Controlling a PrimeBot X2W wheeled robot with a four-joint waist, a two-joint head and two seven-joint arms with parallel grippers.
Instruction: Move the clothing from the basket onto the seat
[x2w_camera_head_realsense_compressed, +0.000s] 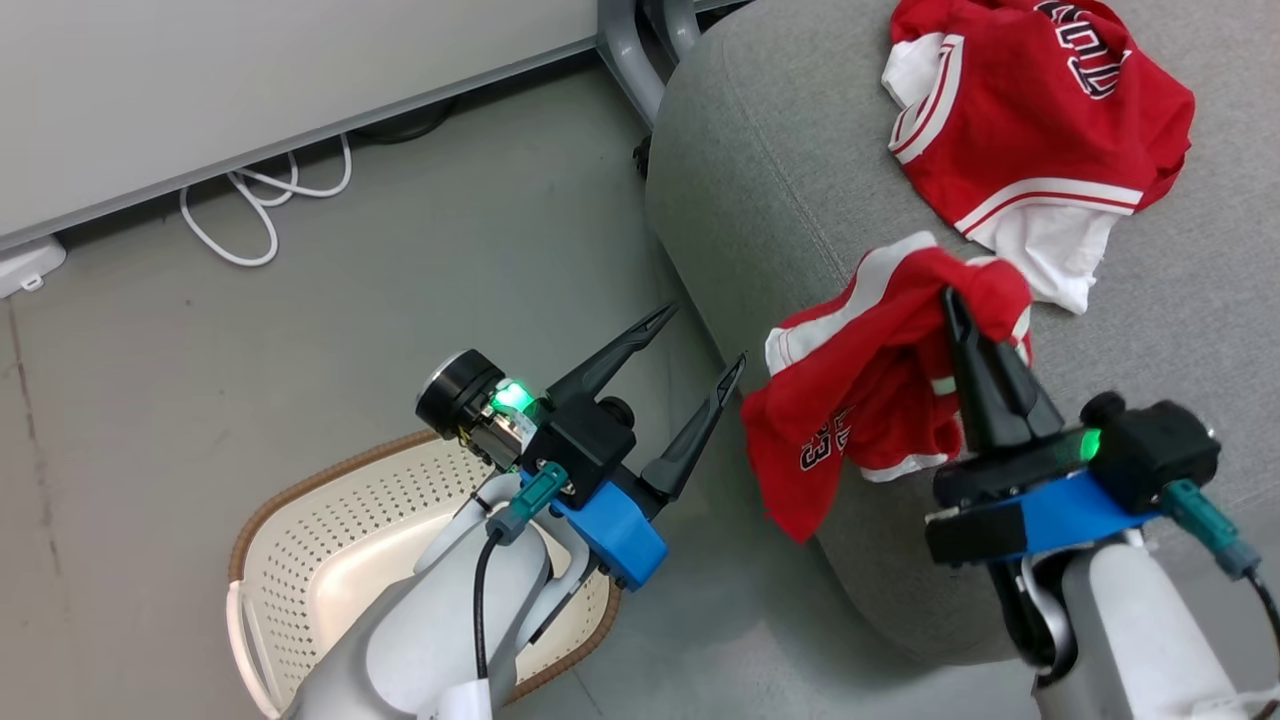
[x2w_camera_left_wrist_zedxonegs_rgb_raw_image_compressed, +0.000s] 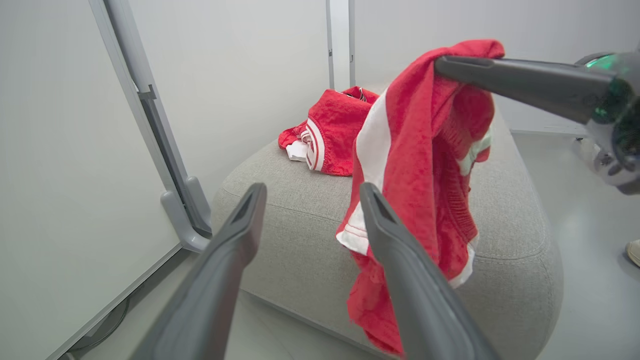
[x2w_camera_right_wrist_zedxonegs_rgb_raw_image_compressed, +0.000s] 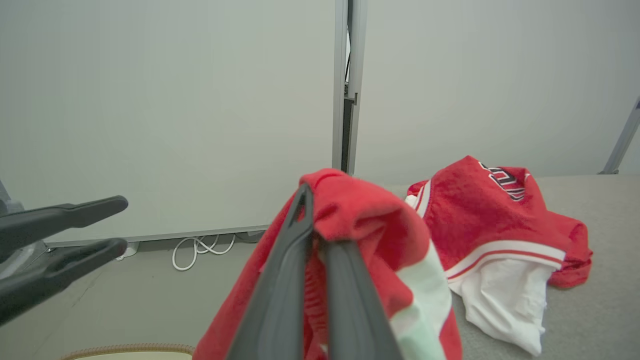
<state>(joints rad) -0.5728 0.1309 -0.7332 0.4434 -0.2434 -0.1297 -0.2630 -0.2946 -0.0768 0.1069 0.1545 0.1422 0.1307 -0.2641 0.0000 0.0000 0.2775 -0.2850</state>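
Note:
One red garment (x2w_camera_head_realsense_compressed: 1040, 120) with white stripes and dark lettering lies on the grey seat (x2w_camera_head_realsense_compressed: 780, 150), also seen lying there (x2w_camera_left_wrist_zedxonegs_rgb_raw_image_compressed: 332, 135) (x2w_camera_right_wrist_zedxonegs_rgb_raw_image_compressed: 495, 225). A second red garment (x2w_camera_head_realsense_compressed: 870, 390) hangs over the seat's near edge from my right gripper (x2w_camera_head_realsense_compressed: 952, 300), which is shut on its top fold (x2w_camera_right_wrist_zedxonegs_rgb_raw_image_compressed: 350, 210). From the left wrist, this hanging garment (x2w_camera_left_wrist_zedxonegs_rgb_raw_image_compressed: 420, 175) drapes before the seat (x2w_camera_left_wrist_zedxonegs_rgb_raw_image_compressed: 300, 200). My left gripper (x2w_camera_head_realsense_compressed: 700, 345) is open, holding nothing, just left of the hanging cloth. The cream basket (x2w_camera_head_realsense_compressed: 330, 540) sits on the floor beneath my left arm.
A white cable (x2w_camera_head_realsense_compressed: 265, 200) loops on the grey floor by the wall panel. A grey metal frame leg (x2w_camera_head_realsense_compressed: 630, 60) stands beside the seat's far corner. A shoe tip (x2w_camera_left_wrist_zedxonegs_rgb_raw_image_compressed: 634, 252) shows at the floor's right edge in the left wrist view.

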